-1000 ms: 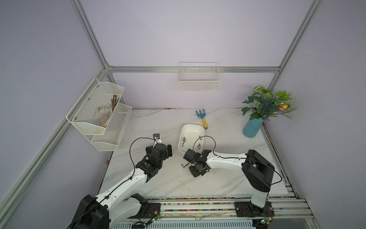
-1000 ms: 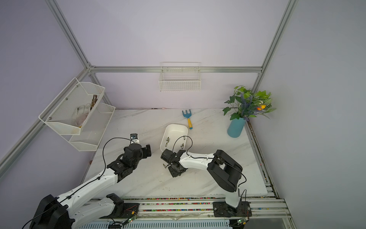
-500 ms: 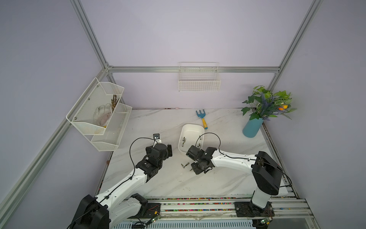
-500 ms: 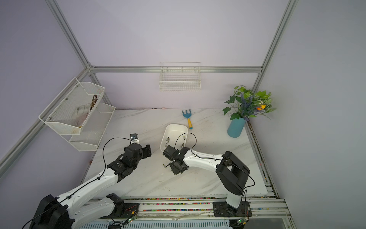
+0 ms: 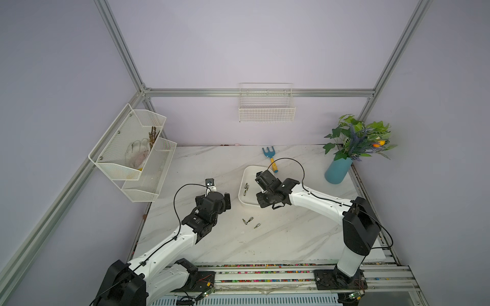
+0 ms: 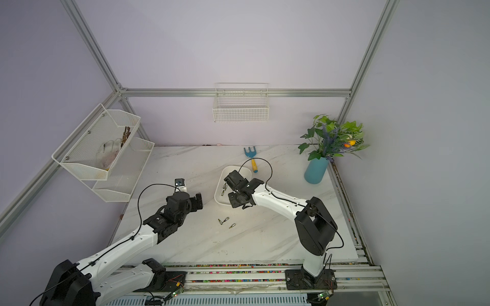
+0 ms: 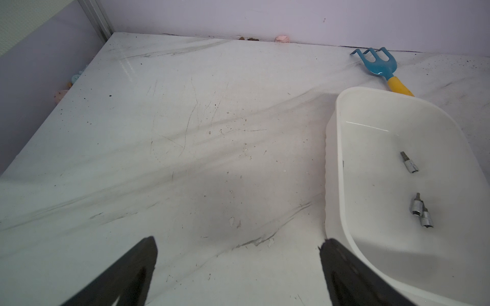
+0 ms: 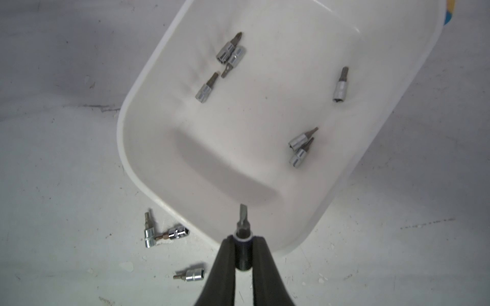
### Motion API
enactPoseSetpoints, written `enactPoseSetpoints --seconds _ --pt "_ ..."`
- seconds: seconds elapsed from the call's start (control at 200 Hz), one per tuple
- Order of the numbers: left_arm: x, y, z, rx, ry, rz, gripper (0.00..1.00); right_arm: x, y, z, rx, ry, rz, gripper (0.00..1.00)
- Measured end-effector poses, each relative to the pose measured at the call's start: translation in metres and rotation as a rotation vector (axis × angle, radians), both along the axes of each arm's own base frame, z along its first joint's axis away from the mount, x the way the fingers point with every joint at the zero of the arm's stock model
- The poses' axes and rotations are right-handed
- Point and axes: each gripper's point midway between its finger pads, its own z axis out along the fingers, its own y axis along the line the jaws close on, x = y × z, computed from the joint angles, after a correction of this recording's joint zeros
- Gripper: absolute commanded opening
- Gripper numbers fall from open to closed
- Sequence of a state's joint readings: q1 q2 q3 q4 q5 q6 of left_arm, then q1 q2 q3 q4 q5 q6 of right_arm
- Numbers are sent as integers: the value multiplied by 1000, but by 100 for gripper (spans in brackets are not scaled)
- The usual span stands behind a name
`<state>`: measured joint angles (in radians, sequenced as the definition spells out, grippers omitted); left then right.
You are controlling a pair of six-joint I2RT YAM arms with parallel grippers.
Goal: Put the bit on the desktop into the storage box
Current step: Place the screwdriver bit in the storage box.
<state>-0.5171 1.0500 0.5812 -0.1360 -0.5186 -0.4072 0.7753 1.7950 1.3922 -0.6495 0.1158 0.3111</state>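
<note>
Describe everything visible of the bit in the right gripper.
The bit is small and metal: a dark grey shank ending in a flat blade tip, seated in a silver socket base. The right gripper is shut on that base, clamping it from both sides. The tip points away from the gripper, above the end wall of the white storage box; no contact with it shows.

Rake (image 5: pixel 269 157): blue-headed, yellow-handled, laid flat.
Vase (image 5: pixel 337 171): blue, filled with greenery.
Wire basket (image 5: pixel 266 111): hung on back rail.
Mesh rack (image 5: pixel 132 153): mounted at left.
</note>
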Motion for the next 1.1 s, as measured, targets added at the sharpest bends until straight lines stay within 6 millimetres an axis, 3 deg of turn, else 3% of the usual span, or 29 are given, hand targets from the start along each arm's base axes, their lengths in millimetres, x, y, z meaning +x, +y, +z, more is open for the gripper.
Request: enactPoseSetpoints --seconds 0.185,0.36,0.54,0.695,0.865,1.1 --pt "0 -3 -2 -8 8 -16 100 30 7 -11 19 -15 -24 16" --pt "-3 -6 -6 -13 31 -37 100 46 11 -23 26 -10 -35 41" --pt "-2 -19 -7 -40 77 -90 100 48 8 -17 36 -22 -37 48" --pt "-7 -30 -13 -97 124 -124 100 37 -3 6 75 -56 -33 52" --pt "-21 -50 -36 -136 229 -172 100 16 -23 33 130 -123 -22 56" --pt "-36 -95 -63 -134 366 -250 95 -19 -62 29 177 -252 -23 60"
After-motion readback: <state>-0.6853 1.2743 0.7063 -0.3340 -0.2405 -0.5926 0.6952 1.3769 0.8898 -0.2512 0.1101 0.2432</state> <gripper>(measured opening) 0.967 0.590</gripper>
